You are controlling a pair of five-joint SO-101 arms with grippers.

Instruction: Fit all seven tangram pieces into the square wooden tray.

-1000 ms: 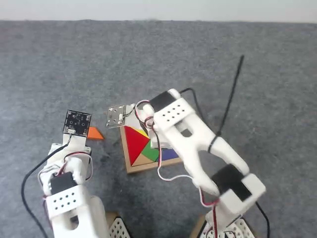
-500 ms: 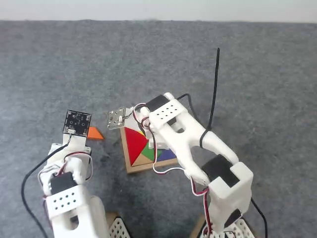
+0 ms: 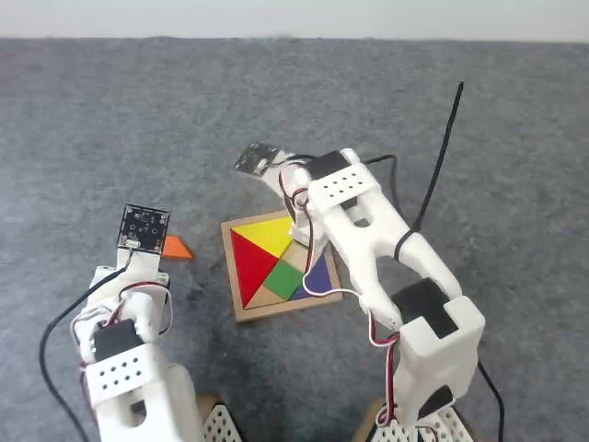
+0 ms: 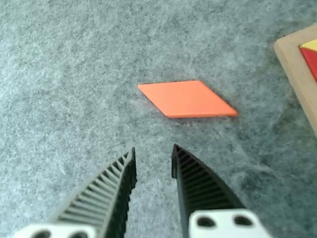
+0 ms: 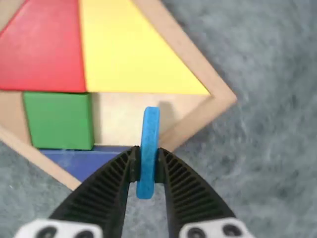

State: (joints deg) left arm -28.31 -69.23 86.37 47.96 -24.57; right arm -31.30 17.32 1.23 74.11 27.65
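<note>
The square wooden tray lies on the grey carpet in the middle of the scene, turned slightly from square to the table. Inside it a large red triangle fills the left part and a large yellow triangle the far part, a short side of each meeting. A small green square sits near the tray's centre, and a dark blue piece lies along the near right side.

The right arm reaches over the tray's right side. The right gripper has its claw closed tight on a light blue flat piece, held on edge so that its outline cannot be told. The piece hangs over a bare strip of tray floor between the yellow triangle, the green square and the dark blue piece, near the tray's right corner.

A flat orange parallelogram piece lies on the carpet to the left of the tray, near it but apart. The left gripper hangs just on the near side of the orange parallelogram piece, its claw parted by a narrow gap and holding nothing.
</note>
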